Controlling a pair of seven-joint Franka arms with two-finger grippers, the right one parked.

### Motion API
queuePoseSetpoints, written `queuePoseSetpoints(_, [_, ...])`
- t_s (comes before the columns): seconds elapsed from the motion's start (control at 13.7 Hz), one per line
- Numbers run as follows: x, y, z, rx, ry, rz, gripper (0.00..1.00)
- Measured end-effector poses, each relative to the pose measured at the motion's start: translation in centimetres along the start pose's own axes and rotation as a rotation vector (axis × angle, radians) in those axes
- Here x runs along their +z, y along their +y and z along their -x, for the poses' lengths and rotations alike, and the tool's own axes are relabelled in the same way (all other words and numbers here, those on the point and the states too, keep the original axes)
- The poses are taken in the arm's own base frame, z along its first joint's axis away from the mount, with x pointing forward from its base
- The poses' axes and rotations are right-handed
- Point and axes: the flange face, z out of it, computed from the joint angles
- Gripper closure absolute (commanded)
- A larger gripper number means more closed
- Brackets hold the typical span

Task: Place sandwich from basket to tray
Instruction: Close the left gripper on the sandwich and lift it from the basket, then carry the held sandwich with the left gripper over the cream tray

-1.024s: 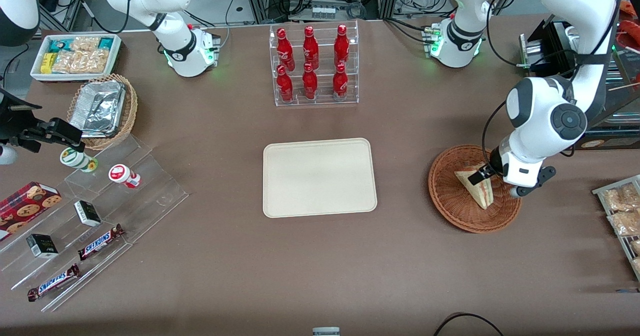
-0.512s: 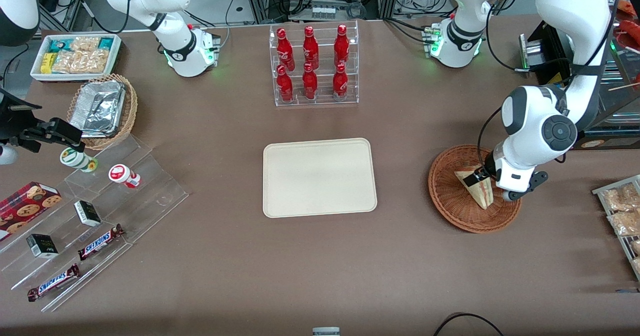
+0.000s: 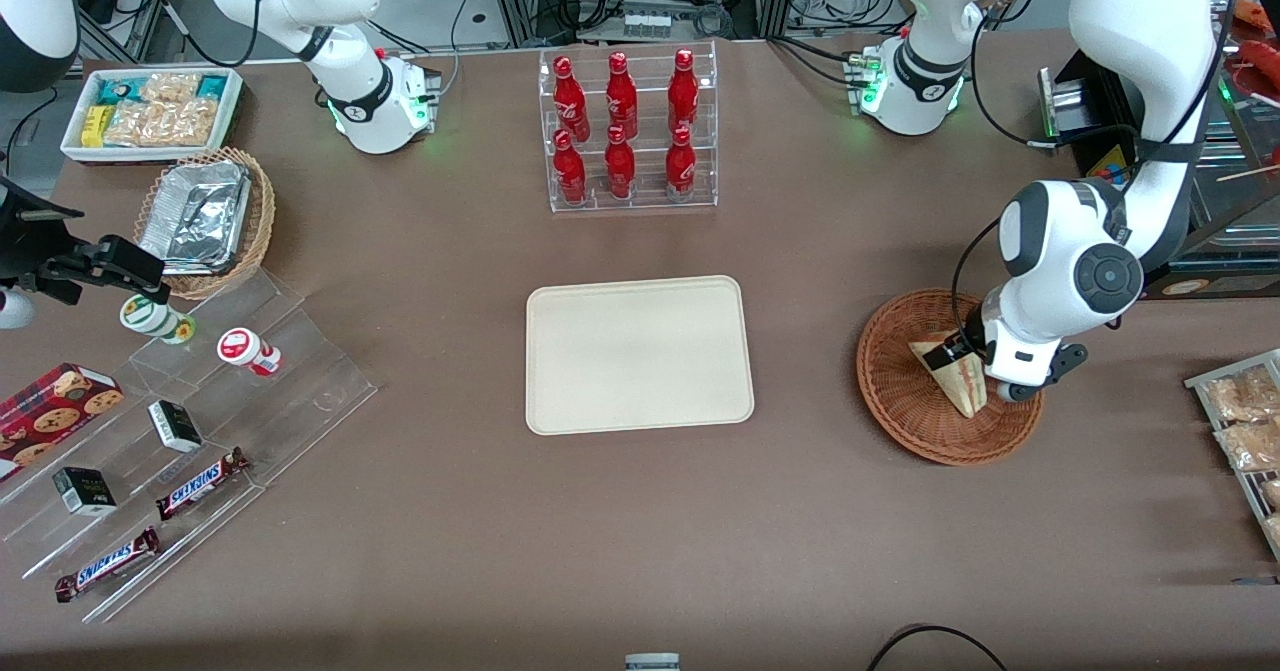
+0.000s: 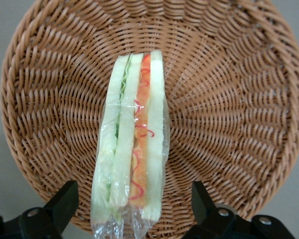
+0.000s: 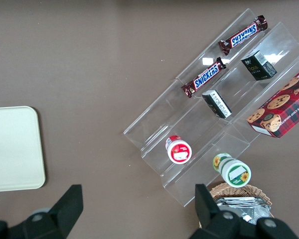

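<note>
Sandwich (image 4: pixel 132 144) lies in the basket (image 3: pixel 900 411) on a brown table (image 3: pixel 640 531), one wedge (plastic-wrapped). Gripper (image 4: pixel 132 209) straddles it, fingers spread wide, gripping nothing. One tray (image 3: pixel 639 354), six red bottles (image 3: pixel 620 126).

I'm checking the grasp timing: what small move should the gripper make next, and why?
Probably close the jaws. The gripper is low over the basket, open, one jaw on each side of the sandwich, which lies wrapped in the basket with gaps to both jaws. The tray is bare, so nothing has been carried yet.
</note>
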Motion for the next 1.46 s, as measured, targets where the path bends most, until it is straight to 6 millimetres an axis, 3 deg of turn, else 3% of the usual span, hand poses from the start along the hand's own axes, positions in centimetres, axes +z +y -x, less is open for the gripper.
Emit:
queuePoseSetpoints(0.07, [0.4,0.0,0.0,0.0,-0.006,-0.003,0.49])
queuePoseSetpoints(0.15, [0.7,0.0,0.0,0.001,-0.01,-0.008,0.7])
queuePoseSetpoints(0.29, [0.9,-0.1,-0.1,0.009,-0.008,-0.017,1.0])
queuePoseSetpoints(0.66, [0.6,0.0,-0.3,0.02,0.007,-0.023,1.0])
queuePoseSetpoints(0.95, [-2.1,0.9,0.2,0.05,0.013,-0.036,1.0])
queuePoseSetpoints(1.24, [-6.8,6.7,4.3,0.17,-0.007,-0.076,1.0])
queuePoseSetpoints(1.46, [-7.6,12.2,9.3,0.287,0.01,-0.084,1.0])
